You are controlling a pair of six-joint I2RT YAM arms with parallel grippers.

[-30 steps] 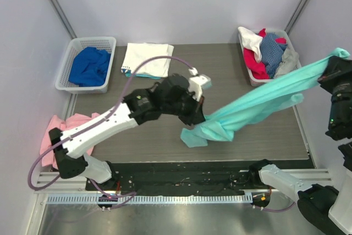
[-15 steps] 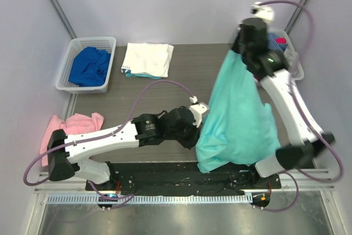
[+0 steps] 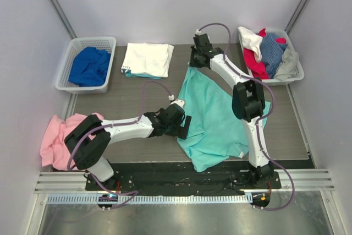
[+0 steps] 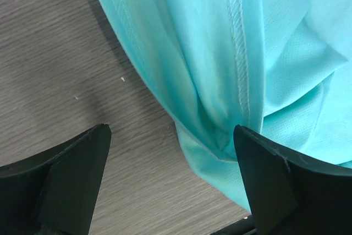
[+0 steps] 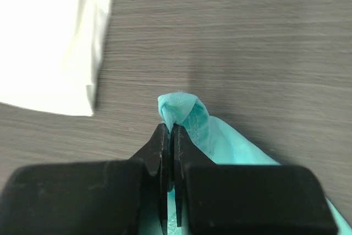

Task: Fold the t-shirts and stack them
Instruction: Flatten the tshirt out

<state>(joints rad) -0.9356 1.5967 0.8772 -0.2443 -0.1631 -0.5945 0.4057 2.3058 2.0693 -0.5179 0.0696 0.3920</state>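
Wrist close-ups, right claw point(image 5: 169, 127) pinching mint t-shirt point(image 5: 190, 115) corner, left claw point(image 4: 170, 133) gaping wide above its hem, overhead clear

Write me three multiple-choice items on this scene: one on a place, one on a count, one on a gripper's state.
1. Where is the folded white t-shirt?
A. in the right basket
B. on the table beside the left basket
C. under the mint-green t-shirt
2. How many baskets are there?
A. two
B. one
C. three
3. The right gripper is:
A. open
B. shut on nothing
C. shut on the mint-green t-shirt
1 B: it lies next to that basket, outside it. 2 A: one at each far corner. 3 C: its jaws pinch the shirt's cloth.
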